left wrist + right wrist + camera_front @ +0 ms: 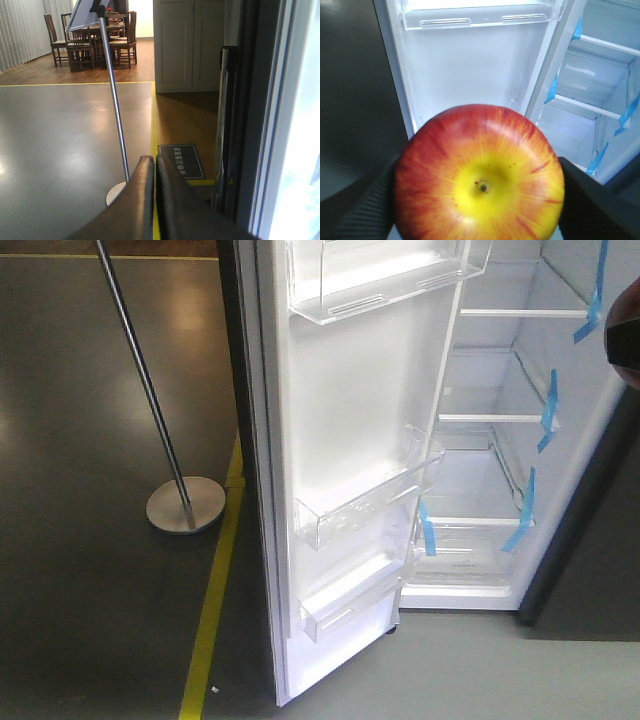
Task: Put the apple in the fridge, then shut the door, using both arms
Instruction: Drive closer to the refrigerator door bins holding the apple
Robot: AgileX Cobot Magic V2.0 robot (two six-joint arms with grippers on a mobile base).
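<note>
The apple (480,170) is pinched by the right hand (480,212), not yet shelved. The door (350,420) of the fridge (500,465) is seen open. The left hand (154,192) is pressed together.

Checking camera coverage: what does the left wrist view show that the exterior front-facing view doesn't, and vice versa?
Left wrist only: the shut left gripper, wooden chairs, a white cupboard, a lettered floor mat. Front only: the fridge interior, its blue-taped shelves, clear bins on the door. Both: the pole stand and yellow floor line.
</note>
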